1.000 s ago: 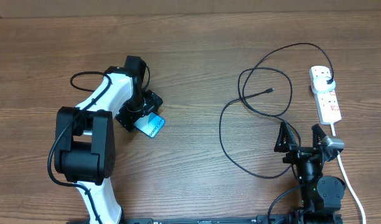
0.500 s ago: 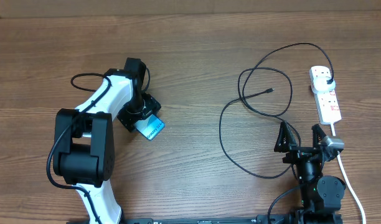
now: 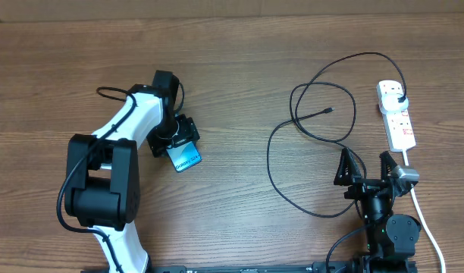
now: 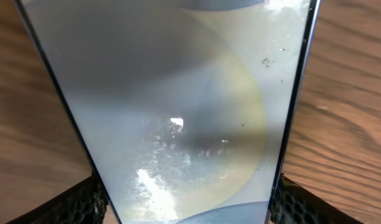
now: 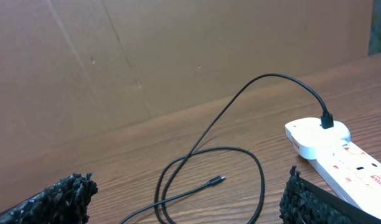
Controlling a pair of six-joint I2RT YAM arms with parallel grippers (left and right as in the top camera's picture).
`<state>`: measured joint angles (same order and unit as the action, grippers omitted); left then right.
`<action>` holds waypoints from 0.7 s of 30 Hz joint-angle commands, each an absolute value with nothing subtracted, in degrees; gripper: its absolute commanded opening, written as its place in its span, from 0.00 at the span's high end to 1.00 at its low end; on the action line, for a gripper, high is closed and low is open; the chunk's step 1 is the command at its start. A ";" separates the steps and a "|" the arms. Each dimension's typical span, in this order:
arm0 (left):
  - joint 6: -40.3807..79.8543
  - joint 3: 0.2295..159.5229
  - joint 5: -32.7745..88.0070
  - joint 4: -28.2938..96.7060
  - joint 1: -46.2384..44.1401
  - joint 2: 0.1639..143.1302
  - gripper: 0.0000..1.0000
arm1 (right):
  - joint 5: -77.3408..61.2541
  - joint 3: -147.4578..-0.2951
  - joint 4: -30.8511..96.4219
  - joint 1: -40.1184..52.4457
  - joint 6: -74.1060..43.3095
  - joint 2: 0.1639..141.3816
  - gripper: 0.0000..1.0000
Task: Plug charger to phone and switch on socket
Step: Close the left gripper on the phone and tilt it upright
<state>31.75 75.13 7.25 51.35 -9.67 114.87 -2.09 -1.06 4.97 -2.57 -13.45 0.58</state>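
Left gripper [image 3: 177,142] first: jaws clamped on the phone [image 3: 186,157], one short end between them. In the left wrist view the phone's pale glass [image 4: 178,112] fills nearly the whole frame, with the black fingers [image 4: 81,200] pressed to its dark edges at the bottom corners. From overhead the blue screen pokes out toward the lower right of the gripper, left of centre frame, small text showing. Whether it rests on the wooden table [image 3: 239,45] or hangs just above it, I cannot tell.

Over to the right gripper [image 3: 364,162], low at the right of the overhead frame: jaws spread wide, nothing between them, pointing up the frame. Its own camera shows the textured fingers [image 5: 53,200] at the two bottom corners.

Ahead of it the charger [image 3: 268,161] sprawls in loose black loops across the right half of the table. The connector tip [image 3: 328,111] lies free inside the upper loop, well apart from the phone. The black plug [image 5: 327,118] sits in a white adapter in the end outlet of the white power strip [image 3: 396,115], upper right, red markings along its face. The strip's white cord [image 3: 425,220] runs down the right edge of the frame, just beside the right arm. A brown cardboard wall [image 5: 147,50] backs the table.
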 commanded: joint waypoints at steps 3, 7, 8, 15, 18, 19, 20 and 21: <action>26.52 72.16 10.98 47.46 -13.30 121.08 0.18 | -1.56 -0.45 4.69 -2.33 -13.02 0.27 0.00; 26.52 72.16 9.89 47.48 -14.20 121.08 0.17 | -1.56 -0.45 4.69 -2.33 -13.02 0.27 0.00; 26.52 72.16 9.89 47.48 -14.31 121.08 0.17 | -1.56 -0.45 4.69 -2.33 -13.02 0.27 0.00; 26.50 72.16 10.13 47.55 -16.05 121.08 0.16 | -1.56 -0.45 4.69 -2.33 -13.02 0.27 0.00; 26.72 72.16 10.28 47.53 -17.80 121.08 0.17 | -1.56 -0.45 4.69 -2.33 -13.02 0.27 0.00; 27.09 72.16 10.39 47.48 -18.41 121.08 0.17 | -1.56 -0.45 4.69 -2.33 -13.02 0.27 0.00; 27.44 72.16 10.39 47.48 -18.90 121.08 0.17 | -1.58 -0.45 4.69 -2.33 -13.02 0.27 0.00; 27.49 72.16 10.37 47.46 -19.49 121.08 0.17 | -1.58 -0.45 4.69 -2.33 -13.02 0.27 0.00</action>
